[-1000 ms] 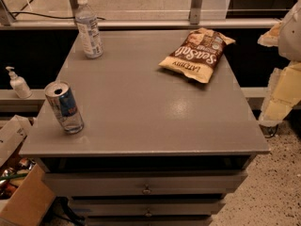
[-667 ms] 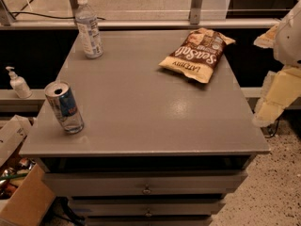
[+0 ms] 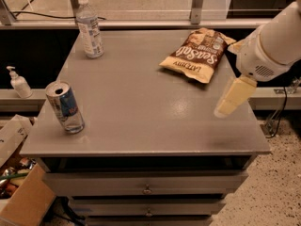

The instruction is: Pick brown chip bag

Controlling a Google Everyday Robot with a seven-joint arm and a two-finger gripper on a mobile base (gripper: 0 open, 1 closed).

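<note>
The brown chip bag (image 3: 197,55) lies flat at the back right of the grey table top (image 3: 141,102), dark brown with cream ends and white "Sea Salt" script. My gripper (image 3: 226,79) comes in from the right on a white arm (image 3: 277,36) and hangs over the table's right edge, just right of and in front of the bag. Its cream fingers (image 3: 233,97) stand apart and hold nothing. It does not touch the bag.
A clear water bottle (image 3: 89,27) stands at the back left. An opened blue-and-silver can (image 3: 66,107) stands at the front left. Drawers (image 3: 146,187) sit under the top. A pump bottle (image 3: 19,81) and a cardboard box (image 3: 23,201) are to the left.
My arm and gripper have moved left, from beyond the table's right edge to over the table beside the bag. The bag, can and bottle have not moved.
</note>
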